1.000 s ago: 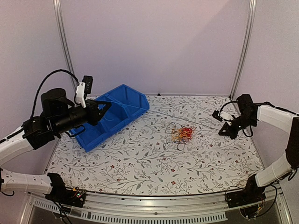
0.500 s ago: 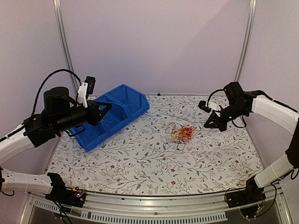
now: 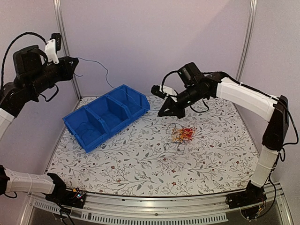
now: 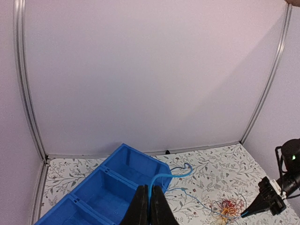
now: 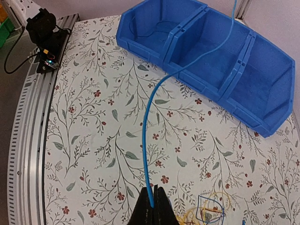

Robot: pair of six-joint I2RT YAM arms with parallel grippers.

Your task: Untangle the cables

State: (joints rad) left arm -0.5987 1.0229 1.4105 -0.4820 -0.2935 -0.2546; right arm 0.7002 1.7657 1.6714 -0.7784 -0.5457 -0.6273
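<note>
High above the worktop's far-left corner, the left claw is pinched shut on a thin blue cable. That cable sags down past the blue bin at the far left and runs to the right claw, which is clamped on it over the far middle. The other cables, red, orange-yellow and dark, lie in 1 tangle right of centre, near the right claw.

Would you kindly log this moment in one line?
left end effector: shut on blue cable | right end effector: shut on blue cable | other cables: tangled on table
</note>
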